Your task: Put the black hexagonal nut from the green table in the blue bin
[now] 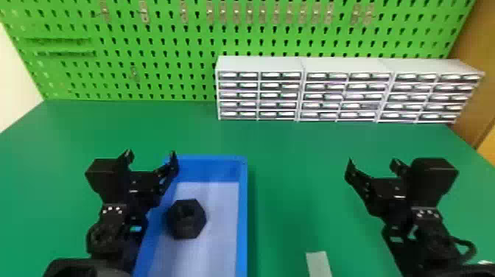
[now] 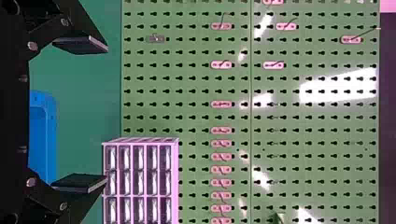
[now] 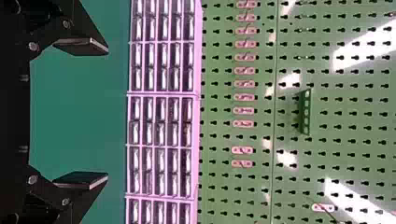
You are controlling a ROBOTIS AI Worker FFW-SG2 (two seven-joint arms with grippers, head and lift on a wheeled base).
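In the head view the black hexagonal nut [image 1: 186, 218] lies on the pale floor of the blue bin [image 1: 243, 206], towards its left wall. My left gripper [image 1: 151, 159] is over the bin's left rim, beyond the nut, its fingers spread with nothing between them. Off to the right, my right gripper [image 1: 372, 166] stands open above the green table [image 1: 287, 158]. In the left wrist view the left gripper [image 2: 80, 114] is wide apart, and part of the blue bin [image 2: 44, 140] shows behind it. The right gripper [image 3: 80, 113] is likewise apart and holds nothing in the right wrist view.
White drawer cabinets [image 1: 302, 66] stand at the table's back right, against a green pegboard [image 1: 176, 44] with hooks. A pale strip [image 1: 319, 263] lies on the table near the front edge, between the bin and my right arm.
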